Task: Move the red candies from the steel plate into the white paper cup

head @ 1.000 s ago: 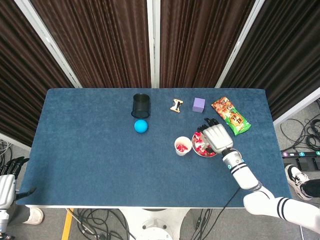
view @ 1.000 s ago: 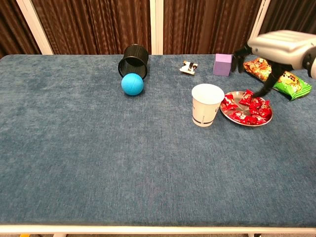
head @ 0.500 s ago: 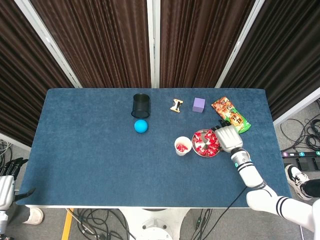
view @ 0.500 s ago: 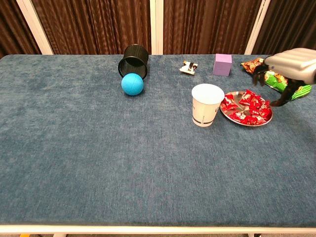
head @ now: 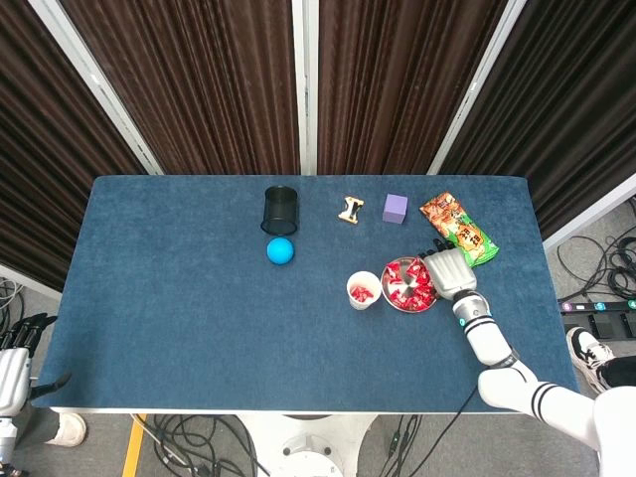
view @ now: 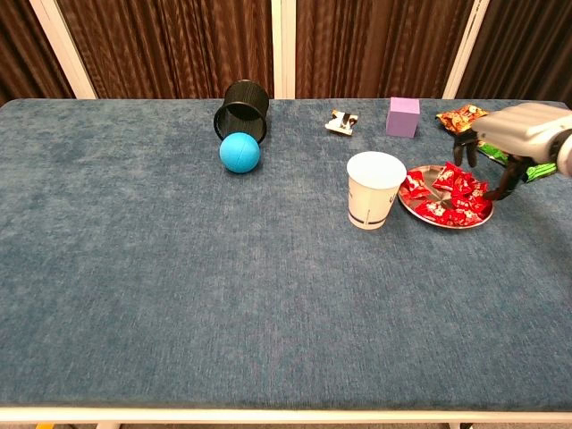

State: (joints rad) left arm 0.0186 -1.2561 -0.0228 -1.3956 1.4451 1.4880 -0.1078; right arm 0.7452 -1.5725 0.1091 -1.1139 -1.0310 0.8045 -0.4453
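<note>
The right hand (view: 508,147), fingers spread and empty, hovers at the plate's (view: 420,214) three o'clock edge; a shallow grab could scatter candies (view: 451,192) short of the cup (view: 373,189).

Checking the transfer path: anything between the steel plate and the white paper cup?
Nothing. In the chest view the white paper cup stands just beside the steel plate, only a sliver of bare blue cloth between them. The head view agrees.
</note>
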